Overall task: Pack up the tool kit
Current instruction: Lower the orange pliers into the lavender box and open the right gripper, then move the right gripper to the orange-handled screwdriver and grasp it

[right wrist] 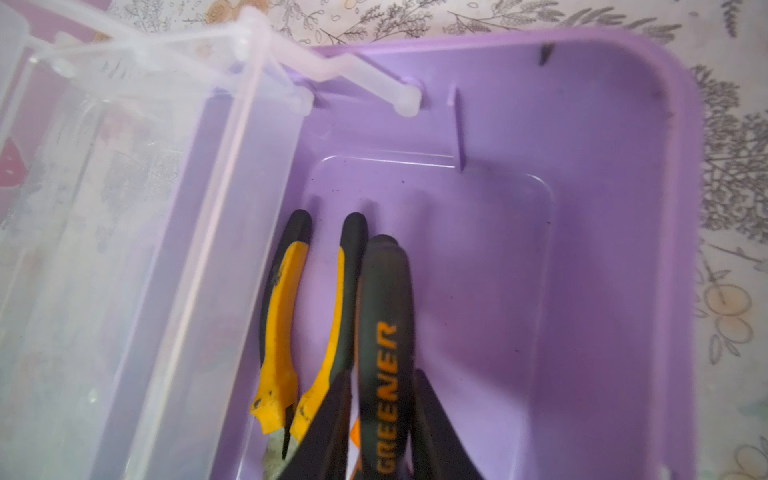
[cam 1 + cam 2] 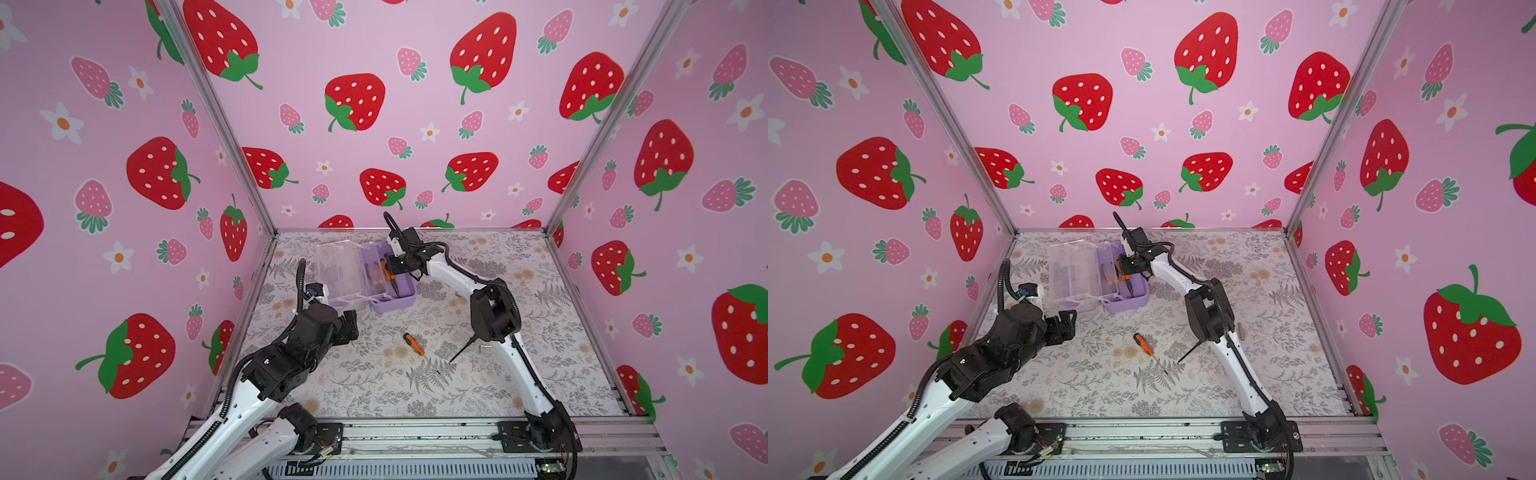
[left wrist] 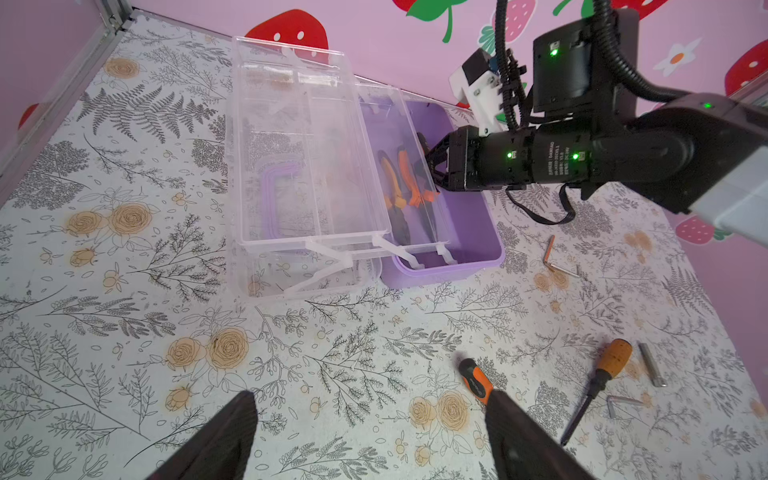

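Gripper (R) (image 3: 430, 166) in tool kit (image 3: 440, 272), astride pliers (image 1: 384, 332).

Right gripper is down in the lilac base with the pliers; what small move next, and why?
Probably open the right gripper fully and lift straight out: the orange-black pliers between its fingers already sit inside the tool kit beside the yellow pliers.

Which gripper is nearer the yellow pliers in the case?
Right. The right gripper is down inside the purple case, right beside the yellow pliers, around a second, dark-handled pair. The left gripper hangs open over the table, outside the case.
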Motion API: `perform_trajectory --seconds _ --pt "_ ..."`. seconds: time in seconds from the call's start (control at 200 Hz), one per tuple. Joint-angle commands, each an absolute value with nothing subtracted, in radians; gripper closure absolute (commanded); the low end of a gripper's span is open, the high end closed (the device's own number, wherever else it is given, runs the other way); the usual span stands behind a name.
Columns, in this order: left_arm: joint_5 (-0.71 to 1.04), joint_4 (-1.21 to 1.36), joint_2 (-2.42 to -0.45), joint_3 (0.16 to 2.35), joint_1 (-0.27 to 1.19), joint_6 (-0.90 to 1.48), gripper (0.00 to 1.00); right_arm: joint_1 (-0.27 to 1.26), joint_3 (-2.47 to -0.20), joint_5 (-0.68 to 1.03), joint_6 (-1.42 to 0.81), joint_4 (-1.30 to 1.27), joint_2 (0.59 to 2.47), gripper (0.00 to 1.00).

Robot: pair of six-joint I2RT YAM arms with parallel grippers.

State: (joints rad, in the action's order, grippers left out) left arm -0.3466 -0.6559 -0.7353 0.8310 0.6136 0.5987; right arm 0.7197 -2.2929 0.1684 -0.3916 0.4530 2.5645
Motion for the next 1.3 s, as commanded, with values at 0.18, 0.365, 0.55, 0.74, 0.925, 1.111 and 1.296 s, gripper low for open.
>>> perform_trajectory --seconds 0.18,0.365,0.55,0.74,0.925,1.111,1.296 --pt "-0.326 -0.655 -0.746 0.826 0.602 0.610 0.11 0.716 -2.270 0.070 -0.355 0.489 2.447 0.55" --pt "-0.314 -0.647 -0.759 0.826 0.599 0.611 0.11 0.716 -2.222 -0.052 -0.297 0.497 2.321 0.52" --pt "-0.296 -0.638 -0.780 0.827 0.598 0.614 0.12 0.716 -2.034 -0.091 -0.273 0.430 2.168 0.75" --pt "-0.265 -0.648 -0.775 0.823 0.596 0.605 0.12 0.754 -1.575 -0.076 -0.275 0.230 1.908 0.79" --pt "-0.195 -0.657 -0.821 0.817 0.597 0.591 0.34 0.838 -1.119 -0.099 -0.248 0.039 1.615 0.72" --pt "-0.167 -0.647 -0.838 0.797 0.600 0.616 0.37 0.985 -0.825 -0.116 -0.211 -0.011 1.458 0.58" --pt "-0.145 -0.601 -0.819 0.766 0.600 0.663 0.35 1.104 -0.721 -0.102 -0.247 -0.062 1.508 0.49"
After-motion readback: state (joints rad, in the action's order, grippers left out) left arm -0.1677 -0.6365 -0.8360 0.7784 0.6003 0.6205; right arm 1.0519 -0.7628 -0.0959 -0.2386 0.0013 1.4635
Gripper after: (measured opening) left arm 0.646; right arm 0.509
